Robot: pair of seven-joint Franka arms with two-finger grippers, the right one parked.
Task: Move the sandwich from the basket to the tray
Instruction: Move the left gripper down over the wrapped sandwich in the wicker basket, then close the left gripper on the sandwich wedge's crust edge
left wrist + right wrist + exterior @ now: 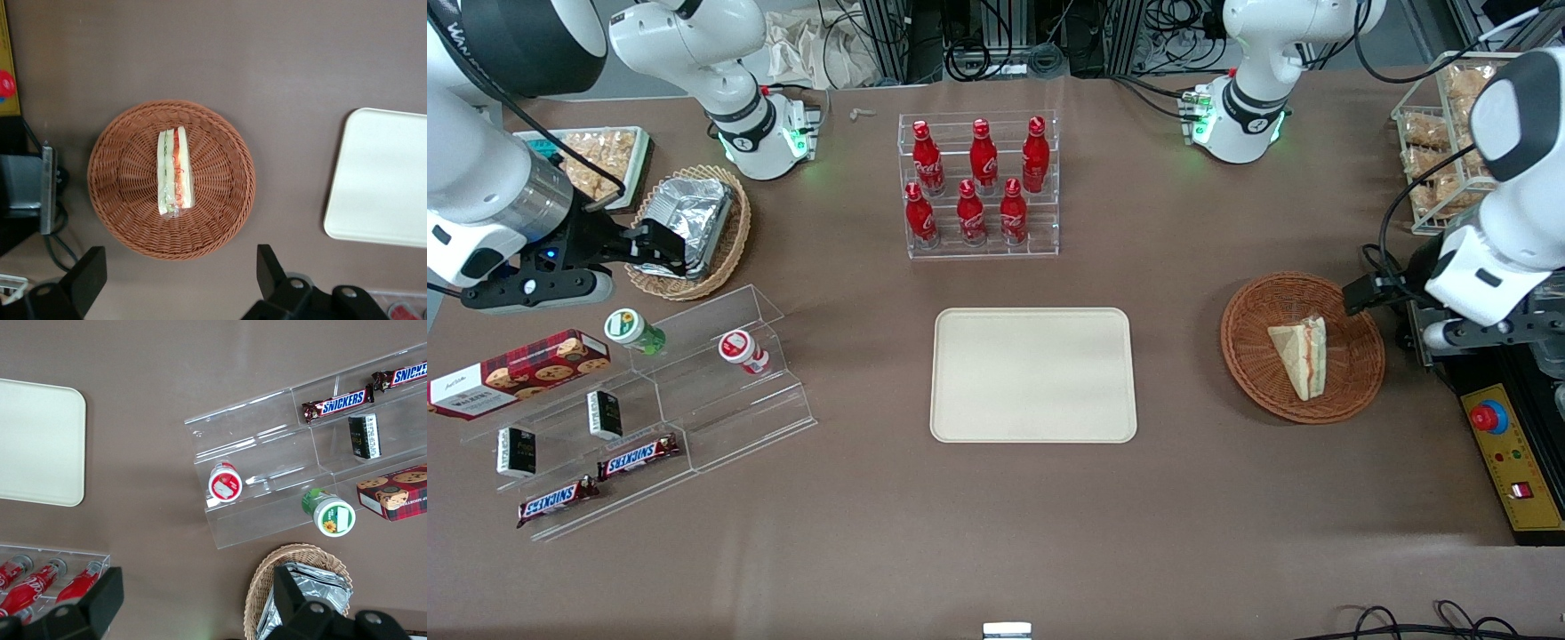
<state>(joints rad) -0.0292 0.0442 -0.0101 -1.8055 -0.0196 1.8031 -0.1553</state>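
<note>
The sandwich [1301,357] [173,172], a pale bread wedge with red and green filling, lies in the round reddish-brown wicker basket [1249,351] [120,200] toward the working arm's end of the table. My left gripper [1371,290] [179,275] hovers open above the table just off the basket's rim, clear of basket and sandwich, with nothing between its black fingers [267,267]. The cream rectangular tray [1033,373] [380,173] lies flat and bare at mid-table, beside the basket.
An acrylic rack of red cola bottles [980,187] stands farther from the front camera than the tray. Clear stepped shelves [649,400] with snacks and a tan basket with foil [694,227] lie toward the parked arm's end. A control box with a red button [1507,453] and a wire snack rack [1440,151] flank the working arm.
</note>
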